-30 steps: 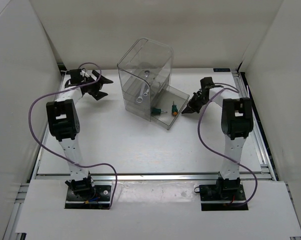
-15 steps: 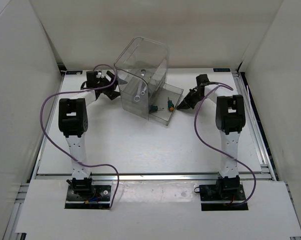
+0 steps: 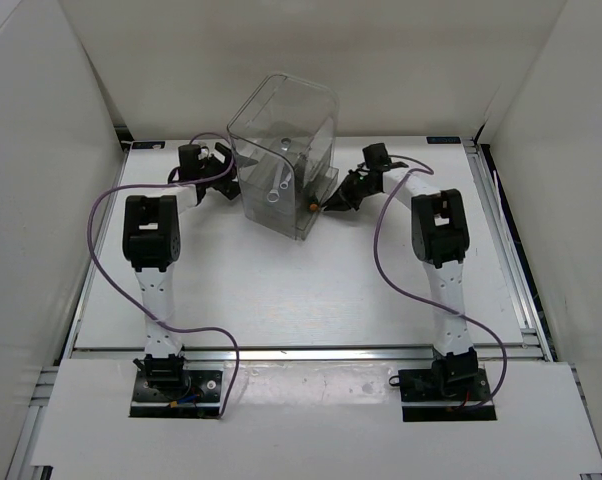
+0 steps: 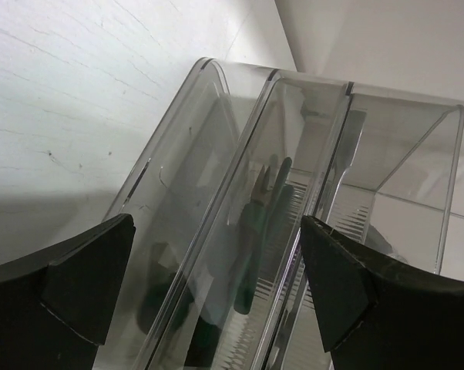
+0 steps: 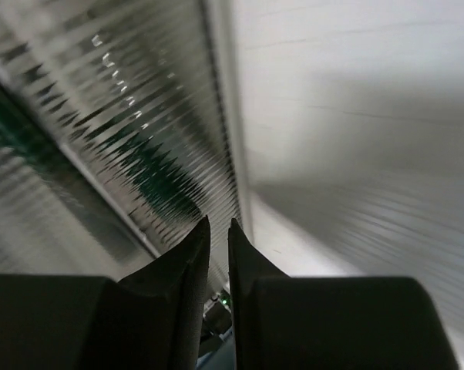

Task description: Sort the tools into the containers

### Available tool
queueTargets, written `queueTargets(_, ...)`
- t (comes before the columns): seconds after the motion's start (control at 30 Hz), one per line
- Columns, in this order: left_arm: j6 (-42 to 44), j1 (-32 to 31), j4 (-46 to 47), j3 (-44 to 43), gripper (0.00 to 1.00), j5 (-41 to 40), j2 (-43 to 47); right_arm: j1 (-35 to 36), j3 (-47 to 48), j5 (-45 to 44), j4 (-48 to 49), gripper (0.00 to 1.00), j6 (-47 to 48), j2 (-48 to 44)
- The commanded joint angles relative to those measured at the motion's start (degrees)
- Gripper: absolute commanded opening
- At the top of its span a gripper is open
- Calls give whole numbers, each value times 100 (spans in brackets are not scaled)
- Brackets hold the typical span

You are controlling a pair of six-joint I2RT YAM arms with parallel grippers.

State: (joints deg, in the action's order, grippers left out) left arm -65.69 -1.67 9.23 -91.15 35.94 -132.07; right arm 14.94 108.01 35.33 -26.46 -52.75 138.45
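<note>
The tall clear organiser (image 3: 284, 125) stands at the back middle of the table. Two silver wrenches (image 3: 279, 186) show inside an upper drawer. My left gripper (image 3: 229, 178) is open, its jaws wide against the organiser's left side. In the left wrist view (image 4: 213, 289) the green-handled pliers (image 4: 264, 223) and a wrench (image 4: 349, 150) show through the smoky walls. My right gripper (image 3: 330, 204) is shut and empty, its tips pressed on the bottom drawer's front (image 3: 317, 196). In the right wrist view (image 5: 219, 225) a green screwdriver blur (image 5: 161, 187) shows behind the ribbed drawer front. An orange tip (image 3: 311, 207) shows at the drawer's corner.
White walls close in the table on the left, the back and the right. Purple cables (image 3: 106, 215) loop off both arms. A metal rail (image 3: 301, 352) runs along the table's near edge.
My right gripper moved left and the bottom drawer with the screwdrivers slid in from pulled-out to almost closed. My left gripper moved right to the organiser's left side. The organiser shifted slightly.
</note>
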Motion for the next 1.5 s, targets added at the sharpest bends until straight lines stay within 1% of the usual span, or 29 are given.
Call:
queueTargets(0.0,-58,-386,219,115,99,554,164,141,396,439,352,19,-244,182)
queueTargets(0.27,-119,-615,149,484,99,624,410,194,458,650,756,26,-455,305)
queueTargets(0.37,99,-563,-35,625,99,590,585,159,344,659,782,27,-420,200)
queueTargets(0.43,380,-448,-342,660,99,554,673,88,29,528,993,33,-455,-98)
queueTargets(0.47,486,-405,-561,669,99,484,796,36,-216,406,872,36,-360,-447)
queueTargets(0.5,583,-334,-676,695,99,414,866,-17,-323,13,670,39,-228,-625)
queueTargets(0.53,819,-238,-825,678,99,361,937,-122,-446,-243,520,52,-105,-835)
queueTargets(0.57,952,-211,-1062,661,99,309,1077,-227,-639,-490,397,59,1,-1064)
queueTargets(0.6,1092,-167,-1430,643,99,186,1148,-315,-1232,-649,526,64,-33,-1553)
queueTargets(0.63,1320,-106,-1625,625,99,133,1235,-403,-1569,-842,702,77,-103,-1784)
queueTargets(0.67,1426,-79,-1748,660,99,80,1367,-613,-1903,-896,869,83,-139,-2013)
queueTargets(0.7,1488,-44,-1889,704,99,-8,1568,-719,-2376,-931,1062,98,-226,-2207)
queueTargets(0.8,1875,44,-2381,853,99,-324,2148,-1106,-2670,-1019,977,99,0,-2700)
queueTargets(0.83,2085,53,-2652,906,97,-534,2307,-1177,-2749,-1019,854,99,89,-2875)
queueTargets(0.87,2191,79,-2716,1080,99,-658,2517,-1352,-2785,-1037,775,98,194,-2981)
queueTargets(0.93,2499,88,-2926,1310,99,-1113,3150,-1458,-2890,-967,643,99,475,-3226)
queueTargets(0.97,2595,88,-2997,1441,99,-1238,3361,-1659,-2925,-958,572,99,598,-3332)
queueTargets(1.03,2859,88,-3094,1898,99,-1484,3959,-1757,-2987,-1037,188,99,985,-3578)
queueTargets(1.07,2938,271,-3103,2065,99,-1520,4144,-1871,-2996,-1159,28,99,1125,-3667)
queueTargets(1.1,3174,351,-3068,2415,99,-1520,4554,-1907,-2996,-1221,-95,99,1440,-3720)
queueTargets(1.17,3483,378,-2753,2812,99,-1660,5005,-2029,-3013,-1370,-447,99,1723,-3861)
queueTargets(1.2,3806,378,-2612,3310,98,-1730,5607,-2169,-3013,-1388,-518,99,1898,-3878)
queueTargets(1.23,3931,378,-2402,3584,99,-1801,5926,-2232,-2987,-1371,-570,99,1952,-3896)
queueTargets(1.27,4185,378,-1948,3892,99,-1941,6260,-2293,-2996,-1380,-658,99,1988,-3966)
queueTargets(1.3,4266,378,-1699,4521,99,-2029,6908,-2372,-2996,-1371,-659,99,1971,-3984)
queueTargets(1.33,4301,396,-1244,4841,99,-2221,7227,-2399,-2996,-1380,-642,99,1936,-3967)
queueTargets(1.4,4232,378,-960,5430,99,-2486,7834,-2399,-2926,-1222,-624,99,1935,-3896)
queueTargets(1.43,4101,369,-793,5946,99,-2609,8333,-2408,-2908,-1109,-589,99,1935,-3861)
queueTargets(1.47,3960,395,-679,6143,99,-2767,8564,-2391,-2856,-959,-536,99,1935,-3756)
